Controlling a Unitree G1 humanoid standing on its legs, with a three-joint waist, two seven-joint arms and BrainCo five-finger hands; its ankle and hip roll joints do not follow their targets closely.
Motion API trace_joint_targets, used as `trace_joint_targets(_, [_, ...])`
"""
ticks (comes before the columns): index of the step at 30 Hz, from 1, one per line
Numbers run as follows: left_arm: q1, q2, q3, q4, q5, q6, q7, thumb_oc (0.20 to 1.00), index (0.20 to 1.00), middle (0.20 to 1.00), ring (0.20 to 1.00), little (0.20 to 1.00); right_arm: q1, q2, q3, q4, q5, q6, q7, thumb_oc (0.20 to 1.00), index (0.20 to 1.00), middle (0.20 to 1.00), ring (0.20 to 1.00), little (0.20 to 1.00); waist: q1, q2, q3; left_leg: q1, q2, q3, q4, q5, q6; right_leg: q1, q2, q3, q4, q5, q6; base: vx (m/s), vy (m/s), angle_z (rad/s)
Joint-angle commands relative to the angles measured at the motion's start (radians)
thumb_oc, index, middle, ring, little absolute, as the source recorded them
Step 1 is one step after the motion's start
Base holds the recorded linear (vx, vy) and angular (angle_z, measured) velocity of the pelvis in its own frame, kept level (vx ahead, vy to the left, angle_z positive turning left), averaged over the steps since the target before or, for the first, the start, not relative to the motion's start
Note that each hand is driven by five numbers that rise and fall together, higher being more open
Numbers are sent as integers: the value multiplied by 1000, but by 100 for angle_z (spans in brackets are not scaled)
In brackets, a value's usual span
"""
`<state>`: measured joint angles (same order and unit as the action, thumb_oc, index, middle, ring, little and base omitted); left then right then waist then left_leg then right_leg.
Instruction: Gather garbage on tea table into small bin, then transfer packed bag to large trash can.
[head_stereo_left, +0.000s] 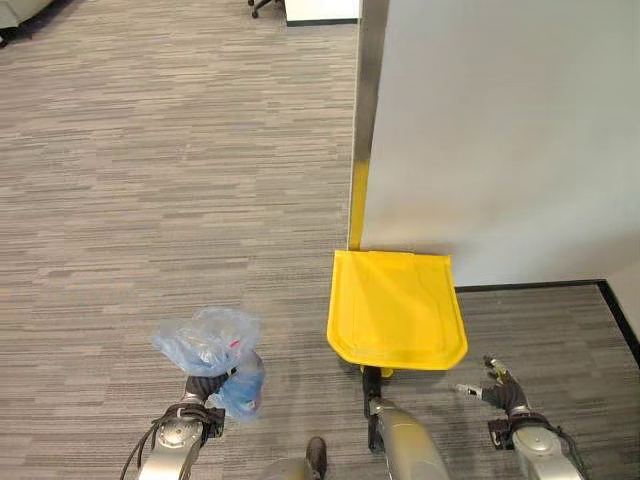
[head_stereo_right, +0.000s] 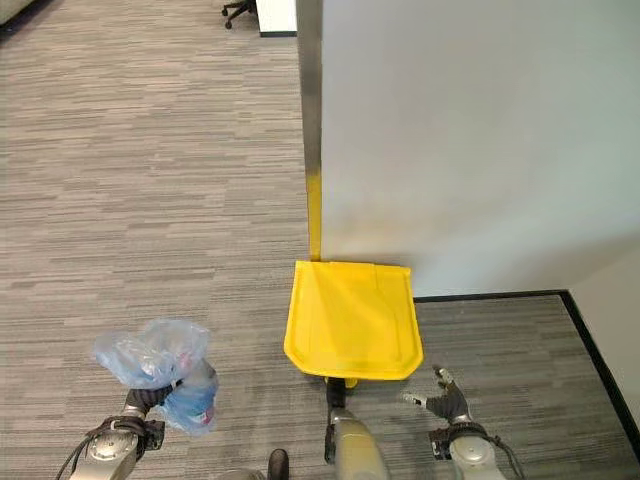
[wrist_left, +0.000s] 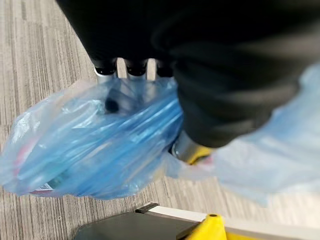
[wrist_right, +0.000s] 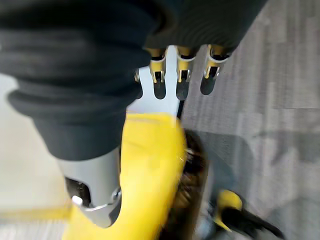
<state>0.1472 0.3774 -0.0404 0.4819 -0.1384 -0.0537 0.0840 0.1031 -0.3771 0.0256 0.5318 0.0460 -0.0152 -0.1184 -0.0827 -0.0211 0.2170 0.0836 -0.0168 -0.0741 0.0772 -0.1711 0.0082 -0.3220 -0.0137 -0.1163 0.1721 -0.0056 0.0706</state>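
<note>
Yellow bin lid (head_stereo_left: 397, 308) sits partly raised, centre-near, its far edge against a grey wall panel (head_stereo_left: 500, 130) w/ a metal edge strip (head_stereo_left: 365, 90). Open carpet (head_stereo_left: 170, 170) runs wide to the left and far; right of the bin only a narrow strip before a black baseboard (head_stereo_left: 618, 315). Left hand (head_stereo_left: 205, 388) low at near left, fingers curled round the neck of the blue bag (head_stereo_left: 210, 345), which bunches above the hand and hangs just off the lid's left edge. Right hand (head_stereo_left: 502, 392) near right, fingers straight and spread, holding nothing, just right of the lid's near corner.
</note>
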Motion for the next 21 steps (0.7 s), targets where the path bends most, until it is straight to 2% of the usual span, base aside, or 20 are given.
trace_joint_targets(1, [-32, 47, 15, -46, -35, -61, 8, 200, 200, 200, 200, 200, -7, -42, -25, -32, 55, -43, -33, 1000, 1000, 1000, 1000, 1000, -33, -14, -52, 100, -55, -15, 49, -144, 7, -53, -23, 31, -42, 114, 58, 70, -19, 13])
trace_joint_targets(4, [-47, 47, 4, -42, -38, -64, 6, 200, 200, 200, 200, 200, -28, -45, -4, -44, 57, -47, -25, 1000, 1000, 1000, 1000, 1000, -35, -4, -56, 97, -47, 3, 18, -133, 4, -67, -13, 23, -60, 121, 62, 20, 7, -15])
trace_joint_targets(8, [-53, 39, -35, -67, -1, -74, -29, 200, 200, 200, 200, 200, -111, -21, 114, -80, 52, -58, 34, 1000, 1000, 1000, 1000, 1000, -16, 2, -68, 109, -54, 15, -20, -132, 15, -70, -10, 37, -94, 148, 70, 2, 26, -15])
trace_joint_targets(10, [-77, 44, -53, -73, 3, -84, -26, 200, 200, 200, 200, 200, -207, -11, 199, -107, 64, -73, 51, 1000, 1000, 1000, 1000, 1000, 9, 0, -67, 106, -60, 8, -23, -138, 20, -74, -17, 30, -102, 154, 68, -7, -16, 6])
trace_joint_targets(13, [-125, 70, -87, -83, -18, -101, -14, 200, 200, 200, 200, 200, -374, -11, 301, -94, 56, -67, 49, 1000, 1000, 1000, 1000, 1000, 48, -5, -47, 89, -62, -2, -20, -138, 21, -85, -26, 14, -105, 157, 63, -49, -54, 19])
trace_joint_targets(15, [-206, 87, -148, -93, -54, -120, -2, 200, 200, 200, 200, 200, -545, -18, 363, -34, 60, -58, 22, 1000, 1000, 1000, 1000, 1000, 74, -12, -8, 54, -65, -11, -6, -134, 18, -110, -42, -5, -97, 161, 63, -131, -68, 34])
trace_joint_targets(21, [-305, 108, -266, -150, -78, -138, -24, 200, 200, 200, 200, 200, -729, -80, 402, 100, 69, -42, -16, 1000, 1000, 1000, 1000, 1000, 86, -20, 46, 20, -78, -11, 17, -132, 18, -136, -60, -16, -90, 174, 68, -70, -36, 11])
